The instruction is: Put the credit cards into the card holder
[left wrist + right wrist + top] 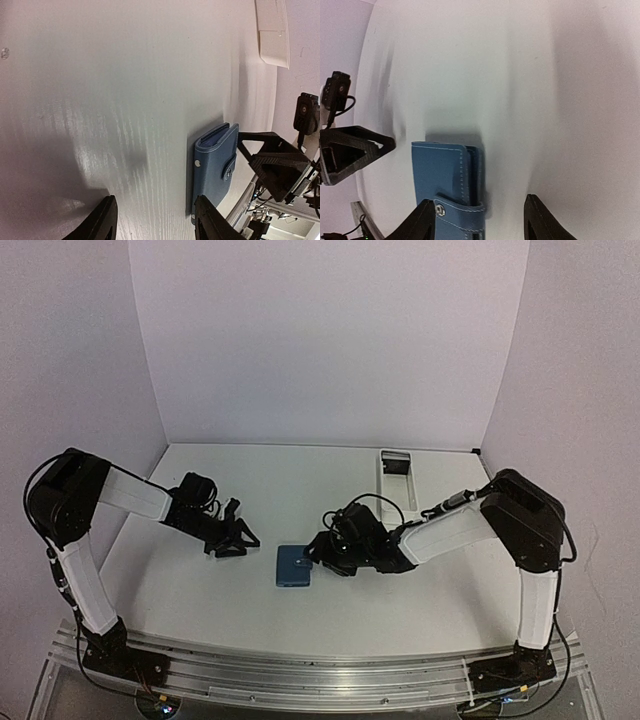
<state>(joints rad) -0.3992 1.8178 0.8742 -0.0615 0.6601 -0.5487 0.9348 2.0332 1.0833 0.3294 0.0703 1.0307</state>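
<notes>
From the right wrist, the card holder ran off the bottom edge at its snap-tab end, and just the tips of the right fingers poked up there. From the left wrist, the white tray was cropped by the top edge, and one of the left fingers covered the card holder's near corner. Whether cards sat inside it I couldn't tell.

card holder: flat on bench, near the middle
left gripper: left of card holder, apart from it
right gripper: over card holder's right edge
tray: back right of bench, well behind card holder
</notes>
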